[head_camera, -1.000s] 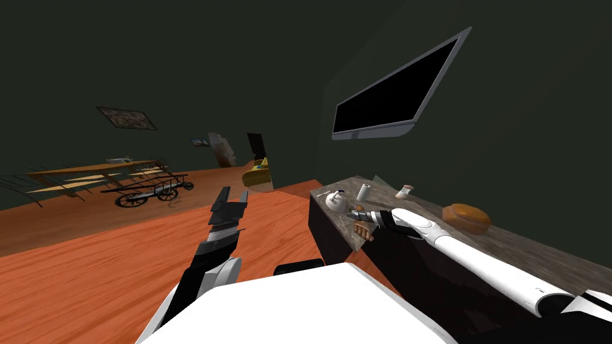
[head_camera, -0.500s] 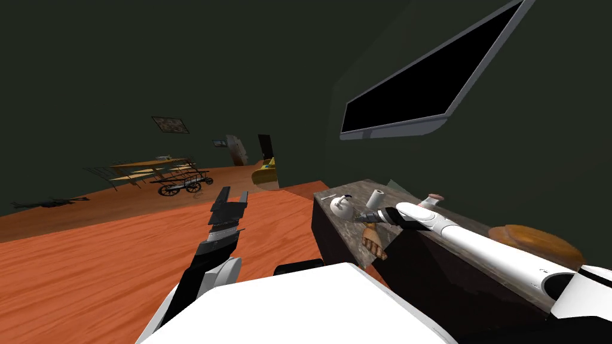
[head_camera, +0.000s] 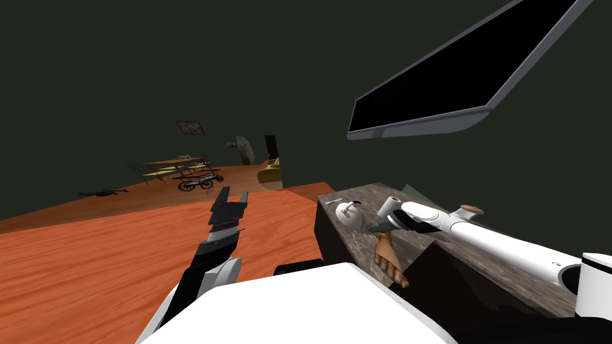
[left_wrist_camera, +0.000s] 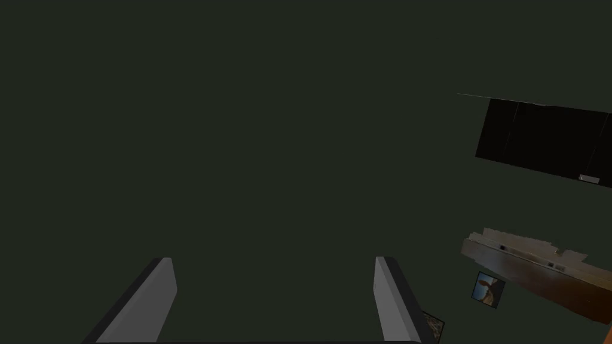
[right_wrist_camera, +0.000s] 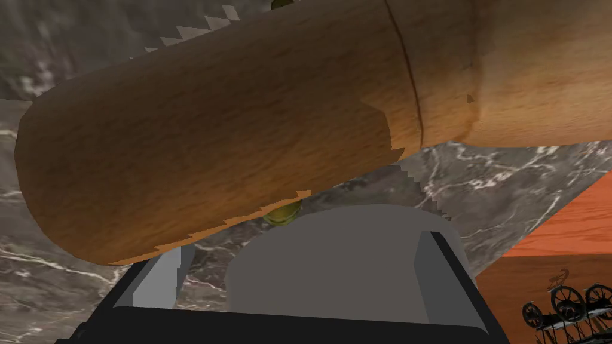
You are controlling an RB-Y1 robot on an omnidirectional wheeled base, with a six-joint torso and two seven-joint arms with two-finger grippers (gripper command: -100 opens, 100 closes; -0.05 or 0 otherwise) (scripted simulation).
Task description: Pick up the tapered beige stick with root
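Right end effector [head_camera: 372, 227] faces wooden hand [head_camera: 388, 258] atop marbled counter [head_camera: 352, 242].

The stick [right_wrist_camera: 227, 119] is warm brown with wood grain; the tabletop [right_wrist_camera: 508, 173] beneath it is grey with white veins.

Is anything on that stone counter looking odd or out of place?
Yes: the wooden mannequin hand hangs fingers-down over the front edge of the counter, below the robot's right hand, and seems to cut into the stone.
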